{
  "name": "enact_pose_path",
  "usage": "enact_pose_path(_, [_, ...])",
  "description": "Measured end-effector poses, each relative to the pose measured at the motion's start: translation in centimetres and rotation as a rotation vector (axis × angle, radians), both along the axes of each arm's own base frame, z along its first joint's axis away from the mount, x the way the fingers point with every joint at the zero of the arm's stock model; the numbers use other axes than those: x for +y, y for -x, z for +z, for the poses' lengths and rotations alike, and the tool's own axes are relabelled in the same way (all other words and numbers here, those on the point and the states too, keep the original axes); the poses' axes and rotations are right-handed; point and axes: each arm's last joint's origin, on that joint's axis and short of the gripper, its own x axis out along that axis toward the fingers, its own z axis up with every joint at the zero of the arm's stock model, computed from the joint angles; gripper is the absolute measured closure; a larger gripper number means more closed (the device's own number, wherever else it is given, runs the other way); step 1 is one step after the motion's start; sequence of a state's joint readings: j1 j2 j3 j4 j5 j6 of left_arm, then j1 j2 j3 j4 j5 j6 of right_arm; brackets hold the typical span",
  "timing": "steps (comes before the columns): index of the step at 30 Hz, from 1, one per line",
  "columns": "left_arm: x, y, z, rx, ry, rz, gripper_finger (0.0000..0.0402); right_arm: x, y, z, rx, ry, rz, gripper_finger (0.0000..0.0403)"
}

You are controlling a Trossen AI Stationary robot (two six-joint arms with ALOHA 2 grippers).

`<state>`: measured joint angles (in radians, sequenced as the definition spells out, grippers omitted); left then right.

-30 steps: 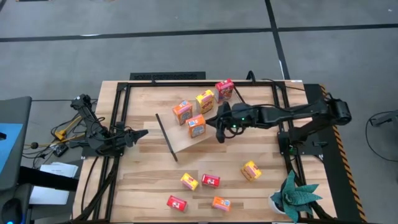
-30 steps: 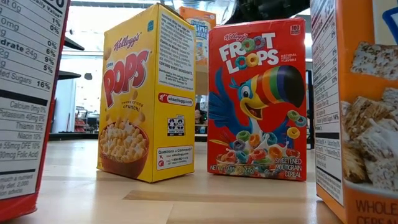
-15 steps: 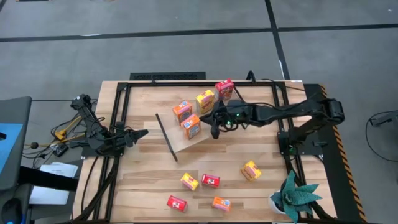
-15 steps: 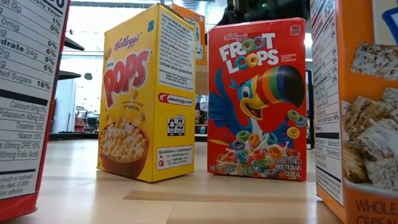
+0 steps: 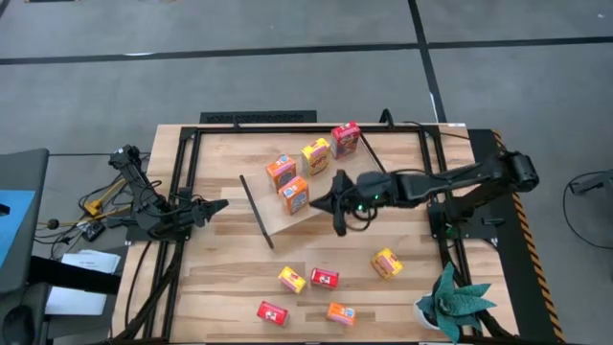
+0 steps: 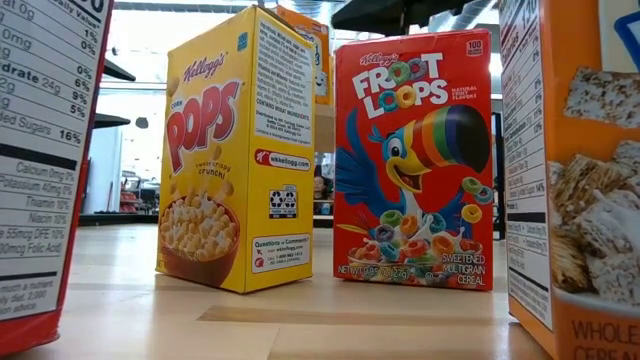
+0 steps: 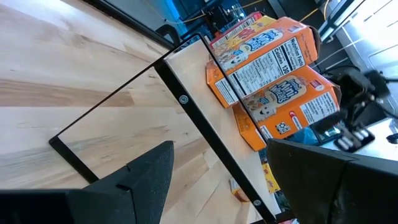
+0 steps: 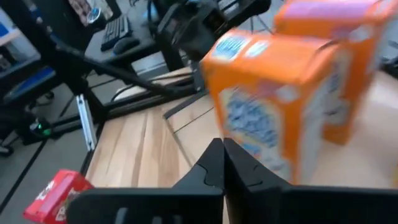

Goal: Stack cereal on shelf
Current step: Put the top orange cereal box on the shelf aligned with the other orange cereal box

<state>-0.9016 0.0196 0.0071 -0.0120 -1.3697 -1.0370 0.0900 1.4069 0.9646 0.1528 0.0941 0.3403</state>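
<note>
From above, the wide light-wood shelf board (image 5: 287, 216) with thin black rod frames lies askew on the larger wooden tabletop (image 5: 220, 287). Four small cardboard cereal boxes stand on or at it: two orange ones (image 5: 281, 172) (image 5: 295, 195), a yellow one (image 5: 315, 153) and a red one (image 5: 346, 138). Five more boxes lie loose on the near part of the table: yellow (image 5: 291, 280), red (image 5: 324, 278), red (image 5: 272, 312), orange (image 5: 340, 312) and yellow-orange (image 5: 387, 263). The right gripper (image 5: 326, 201) hangs just beside the nearer orange box, holding nothing, its fingers pressed together. The left gripper (image 5: 218, 205) waits at the table's left edge, well apart from the boxes, its fingers spread and empty. A green artificial plant (image 5: 450, 299) stands at the near right corner.

At table height, a yellow Corn Pops box (image 6: 235, 150) and a red Froot Loops box (image 6: 415, 160) stand upright side by side.

The left wrist camera shows two orange boxes (image 7: 273, 81) standing beyond the shelf's black rod frame (image 7: 186, 106).

The right wrist camera shows the clenched fingertips (image 8: 221, 163) in front of an orange box (image 8: 273, 99), not touching it.
</note>
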Motion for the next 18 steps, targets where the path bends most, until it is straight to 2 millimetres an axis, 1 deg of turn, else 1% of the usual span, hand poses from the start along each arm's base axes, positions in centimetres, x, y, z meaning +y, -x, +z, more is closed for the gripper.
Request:
enact_pose_path(3, [0.0,0.0,0.0,0.000,0.000,0.004,0.0152,0.6,-0.9,-1.1,0.006,-0.004,0.012,0.0389])
enact_pose_path(8, [0.0,0.0,0.0,-0.004,0.008,0.005,0.0152,0.7,-2.7,-2.8,-0.013,-0.047,0.030,0.0375])
enact_pose_path(11, [0.0,0.0,0.0,-0.007,0.014,0.005,0.0152,0.4,-3.4,-3.1,0.003,-0.046,0.028,0.0378])
enact_pose_path(13, [0.0,0.0,0.0,-0.007,0.014,0.005,0.0152,0.3,-4.0,-2.8,-0.014,-0.036,0.030,0.0384])
enact_pose_path(18, [0.0,0.0,0.0,-0.009,0.017,0.005,0.0152,-0.5,-5.0,-3.0,-0.005,-0.020,0.026,0.0388])
